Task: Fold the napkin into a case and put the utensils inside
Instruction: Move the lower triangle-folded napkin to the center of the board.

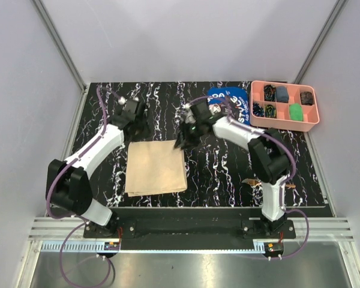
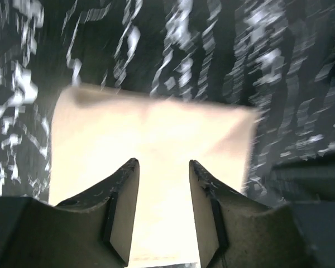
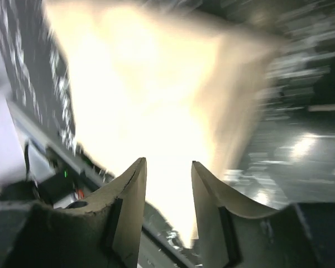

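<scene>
Two claws (image 1: 139, 128) (image 1: 181, 143) near napkin's (image 1: 156, 169) far corners

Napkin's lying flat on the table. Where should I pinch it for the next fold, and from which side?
Probably its two far corners. The napkin lies flat, so only an edge or corner offers purchase. Come down from the far side: the left pincer and right pincer both stand open near that far edge.

Overhead view evenly lit, sharp; both wrist views motion-blurred, napkin (image 3: 156, 84) overexposed.
</scene>
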Robot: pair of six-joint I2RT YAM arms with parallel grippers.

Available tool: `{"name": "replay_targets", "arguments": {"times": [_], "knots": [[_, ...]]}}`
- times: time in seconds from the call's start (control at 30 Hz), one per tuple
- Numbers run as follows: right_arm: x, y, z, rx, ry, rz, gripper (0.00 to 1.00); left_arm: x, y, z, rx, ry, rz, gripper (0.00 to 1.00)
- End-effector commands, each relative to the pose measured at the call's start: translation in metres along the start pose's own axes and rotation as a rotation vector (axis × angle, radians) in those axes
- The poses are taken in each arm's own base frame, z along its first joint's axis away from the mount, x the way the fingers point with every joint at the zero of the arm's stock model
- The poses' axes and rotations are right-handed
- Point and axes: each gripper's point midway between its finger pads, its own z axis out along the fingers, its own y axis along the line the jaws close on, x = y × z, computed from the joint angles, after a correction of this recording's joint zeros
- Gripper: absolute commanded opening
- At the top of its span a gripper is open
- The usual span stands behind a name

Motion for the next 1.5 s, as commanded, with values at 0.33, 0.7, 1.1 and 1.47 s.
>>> {"name": "replay_targets", "arguments": {"times": [0.33,0.7,1.1,1.47], "knots": [[0.073,-0.051,0.023,0.108,0.154,-0.035,0.32,0.049,0.017,-0.012,0.096,0.072,-0.033,0.50],[0.085,-0.096,-0.010,0.228,0.136,0.004,0.33,0.049,0.007,-0.001,0.142,0.112,-0.013,0.55],[0.074,-0.046,-0.036,0.182,0.089,-0.071,0.46,0.052,0.010,0.008,0.160,0.116,-0.075,0.58],[0.110,-0.148,-0.031,0.506,0.110,-0.107,0.45,0.056,0.001,-0.004,0.238,0.098,-0.149,0.56]]}}
